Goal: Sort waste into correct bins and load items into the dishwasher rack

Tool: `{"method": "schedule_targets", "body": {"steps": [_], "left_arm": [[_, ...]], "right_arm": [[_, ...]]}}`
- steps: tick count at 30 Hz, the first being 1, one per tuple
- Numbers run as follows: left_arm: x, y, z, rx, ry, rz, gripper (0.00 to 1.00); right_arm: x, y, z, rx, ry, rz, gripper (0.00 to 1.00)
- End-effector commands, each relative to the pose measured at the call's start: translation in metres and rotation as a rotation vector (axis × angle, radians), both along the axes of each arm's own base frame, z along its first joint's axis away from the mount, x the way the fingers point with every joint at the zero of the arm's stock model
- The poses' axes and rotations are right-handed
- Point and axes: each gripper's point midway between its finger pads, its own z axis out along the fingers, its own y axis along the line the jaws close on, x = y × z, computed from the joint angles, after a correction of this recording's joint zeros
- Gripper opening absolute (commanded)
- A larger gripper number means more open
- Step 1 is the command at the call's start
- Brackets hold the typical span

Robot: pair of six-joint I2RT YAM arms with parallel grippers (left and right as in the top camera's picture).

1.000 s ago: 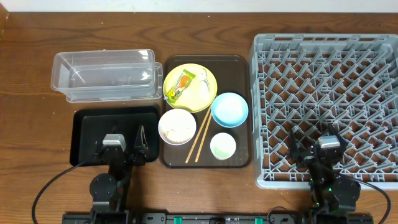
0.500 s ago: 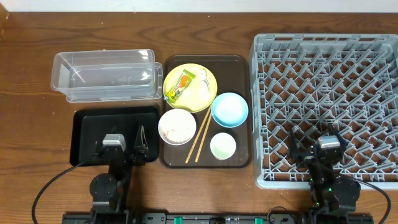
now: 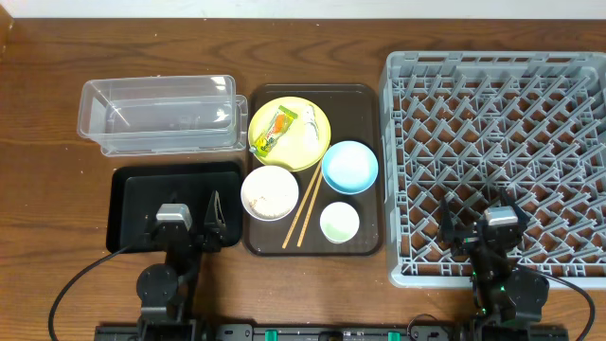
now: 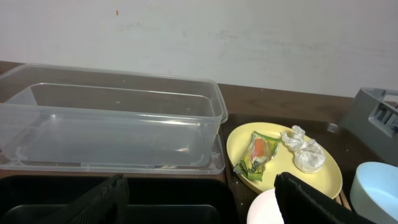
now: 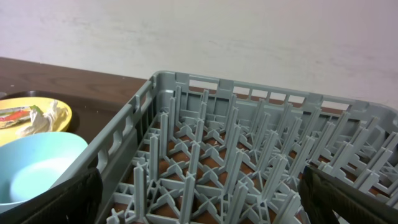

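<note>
Progress: nothing sorted | snack wrapper (image 3: 276,128) left on yellow plate (image 3: 301,153) | dishwasher rack (image 3: 492,59) not yet loaded | left tool (image 4: 202,200), right tool (image 5: 199,199): spread wide, nothing held

A large square grey rack (image 3: 390,170) of upright pegs fills the right side, empty. At far left lies an empty clear tub (image 3: 161,118), with a shallow black tray (image 3: 133,194) just near of it. Between them and the rack sit a yellow plate (image 3: 295,152) carrying a green, yellow and orange wrapper (image 3: 276,129) and a crumpled white scrap (image 3: 306,120), a light blue bowl (image 3: 349,166), a white bowl (image 3: 248,189) holding rice grains (image 3: 273,196), a pale green cup (image 3: 339,223), and wooden chopsticks (image 3: 303,206) lying diagonally between the bowls.
</note>
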Motion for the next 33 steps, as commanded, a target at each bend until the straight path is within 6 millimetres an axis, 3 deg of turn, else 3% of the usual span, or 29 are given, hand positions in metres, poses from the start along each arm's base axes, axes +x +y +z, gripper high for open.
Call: {"method": "schedule_targets", "body": {"steps": [1, 20, 26, 33], "left_arm": [[-0.001, -0.003, -0.014, 0.012, 0.043, -0.018, 0.78], [-0.001, -0.003, -0.014, 0.007, 0.043, -0.017, 0.78], [-0.002, -0.003, -0.015, -0.127, 0.070, 0.000, 0.78], [-0.004, -0.004, 0.004, -0.141, 0.143, 0.003, 0.78]], "right_arm": [[-0.001, 0.007, 0.000, -0.010, -0.001, 0.029, 0.99], [-0.001, 0.007, 0.001, 0.018, -0.003, 0.028, 0.99], [-0.001, 0.002, 0.008, 0.091, -0.011, -0.004, 0.99], [-0.002, -0.007, 0.023, 0.110, 0.024, -0.058, 0.99]]}}
